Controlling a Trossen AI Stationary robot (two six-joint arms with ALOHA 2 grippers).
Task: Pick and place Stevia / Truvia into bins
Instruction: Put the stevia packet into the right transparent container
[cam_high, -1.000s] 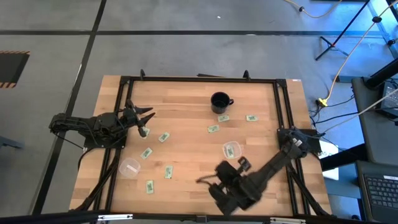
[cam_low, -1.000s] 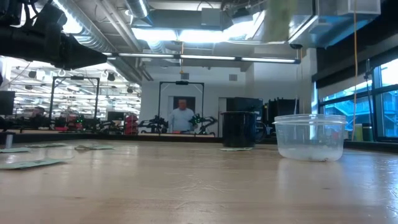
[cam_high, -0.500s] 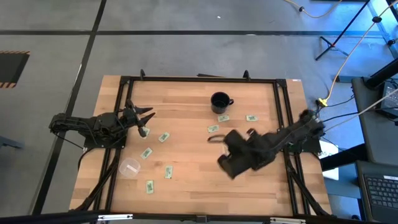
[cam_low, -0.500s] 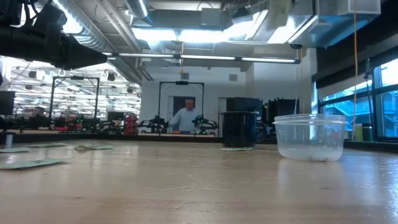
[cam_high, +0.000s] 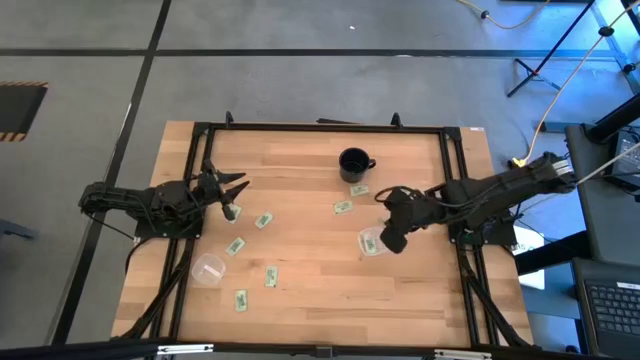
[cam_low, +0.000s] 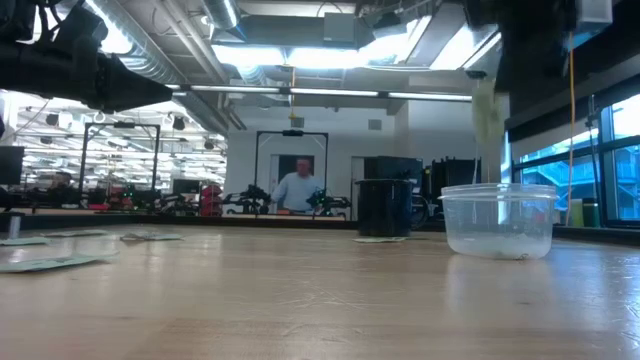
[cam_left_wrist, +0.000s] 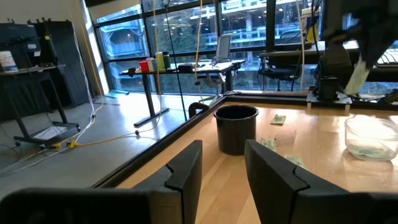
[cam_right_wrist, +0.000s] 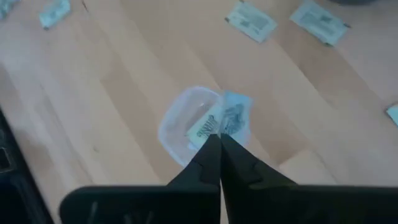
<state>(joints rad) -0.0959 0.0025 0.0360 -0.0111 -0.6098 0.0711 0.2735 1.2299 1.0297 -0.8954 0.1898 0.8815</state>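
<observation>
My right gripper (cam_high: 387, 238) hangs over a clear plastic cup (cam_high: 372, 241) at the table's right middle, shut on a pale green and white sachet (cam_right_wrist: 235, 118). The cup stands on its base, with another sachet (cam_right_wrist: 202, 129) inside. In the low view the held sachet (cam_low: 488, 115) hangs above the cup (cam_low: 498, 220). My left gripper (cam_left_wrist: 221, 168) is open and empty at the table's left side (cam_high: 228, 188). Loose sachets (cam_high: 264, 220) (cam_high: 343, 207) lie flat on the wood. A second clear cup (cam_high: 208, 268) stands near left. My right gripper pinches the sachet by its upper edge (cam_right_wrist: 225, 132) between its two shut fingertips, coming from above and pointing down. The sachet hangs below the fingers, lifted clear, its lower end (cam_low: 490, 135) above the cup's rim.
A black mug (cam_high: 353, 164) stands at the far middle, with sachets (cam_high: 359, 190) (cam_high: 404, 189) next to it. More sachets (cam_high: 236, 245) (cam_high: 270, 277) (cam_high: 240, 299) lie at the near left. A black frame (cam_high: 320, 127) runs round the table. A person stands in the room behind.
My right gripper has swung from near the table's near edge toward the far and right side and stands over the right cup. It has carried the sachet along. In the low view the sachet has come down toward the cup.
</observation>
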